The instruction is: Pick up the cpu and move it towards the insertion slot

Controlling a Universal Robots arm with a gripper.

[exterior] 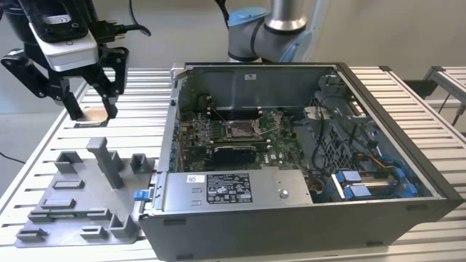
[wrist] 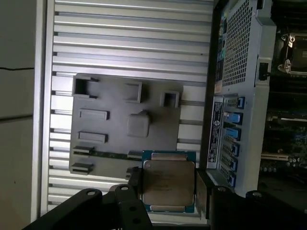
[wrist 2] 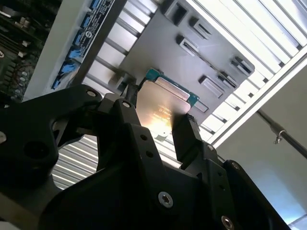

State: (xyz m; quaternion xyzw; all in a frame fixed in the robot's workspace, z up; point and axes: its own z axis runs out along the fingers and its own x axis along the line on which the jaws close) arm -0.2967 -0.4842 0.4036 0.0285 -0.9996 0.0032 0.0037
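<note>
i see the gripper (exterior: pixel 93 116) clenched on the cpu (exterior: pixel 93 112), one finger (wrist: pixel 202 191) pressing each of two opposite edges. in both wrist views the chip (wrist: pixel 168 183) sits flat between the fingers, its pale metal face showing in the first wrist view. in the exterior view it hangs above the slatted table (exterior: pixel 138 103), beyond the grey tray (exterior: pixel 76 204) and off to the exterior view's left of the open computer case (exterior: pixel 306 218). the insertion slot (exterior: pixel 243 129) lies inside that case, well apart from the chip.
</note>
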